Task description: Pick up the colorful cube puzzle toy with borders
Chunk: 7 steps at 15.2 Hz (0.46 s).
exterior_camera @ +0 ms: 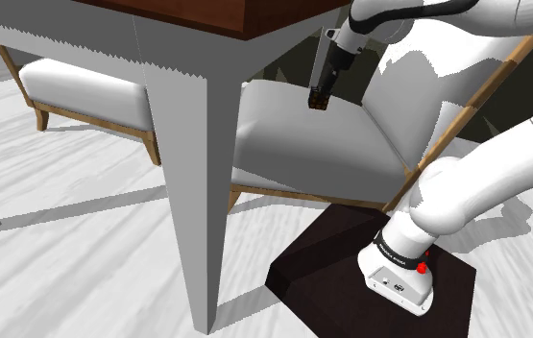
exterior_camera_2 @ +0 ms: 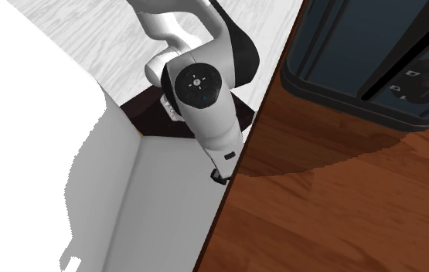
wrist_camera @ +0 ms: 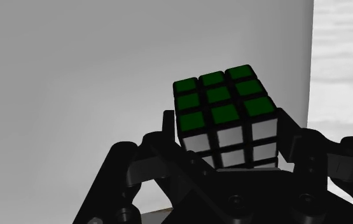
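Observation:
The cube puzzle (wrist_camera: 222, 114) has a green top face, white side faces and black borders between the tiles. It sits clasped between the two black fingers of my gripper (wrist_camera: 227, 137), with a grey-white cushion behind it. In the shoulder view my gripper (exterior_camera: 319, 97) hangs over the white chair seat (exterior_camera: 302, 139), just under the corner of the wooden table. Seen from above in the second exterior view, the gripper (exterior_camera_2: 219, 176) points down right beside the table edge.
A thick grey table leg (exterior_camera: 192, 173) stands toward the shoulder view's left of the chair. A dark appliance (exterior_camera_2: 375, 54) rests on the brown tabletop (exterior_camera_2: 336, 209). My dark stand (exterior_camera: 331, 259) is on the floor. A second white bench (exterior_camera: 82, 91) stands at the far left.

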### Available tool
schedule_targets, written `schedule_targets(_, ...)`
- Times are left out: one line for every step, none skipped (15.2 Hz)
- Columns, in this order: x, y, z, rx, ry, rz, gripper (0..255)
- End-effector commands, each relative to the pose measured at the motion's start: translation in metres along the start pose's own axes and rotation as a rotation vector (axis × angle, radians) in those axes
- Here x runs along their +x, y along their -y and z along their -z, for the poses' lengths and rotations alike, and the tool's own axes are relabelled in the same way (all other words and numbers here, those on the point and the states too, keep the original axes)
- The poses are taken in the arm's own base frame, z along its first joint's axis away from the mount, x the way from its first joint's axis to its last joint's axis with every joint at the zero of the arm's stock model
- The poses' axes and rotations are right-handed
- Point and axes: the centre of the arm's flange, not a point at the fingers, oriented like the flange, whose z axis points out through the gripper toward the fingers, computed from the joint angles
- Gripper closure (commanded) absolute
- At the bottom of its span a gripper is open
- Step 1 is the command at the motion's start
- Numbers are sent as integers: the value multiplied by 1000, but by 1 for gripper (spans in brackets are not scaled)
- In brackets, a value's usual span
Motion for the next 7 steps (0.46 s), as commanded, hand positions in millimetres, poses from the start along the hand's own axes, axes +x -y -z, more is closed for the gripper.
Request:
schedule_targets(2,1,11,0,0,0,255)
schedule_targets(3,1,16,0,0,0,255)
schedule_targets(4,1,21,0,0,0,255)
schedule_targets(5,2,26,0,0,0,255)
schedule_targets(6,2,31,0,0,0,255)
schedule_targets(6,2,32,0,0,0,255)
schedule_targets(7,2,32,0,0,0,255)
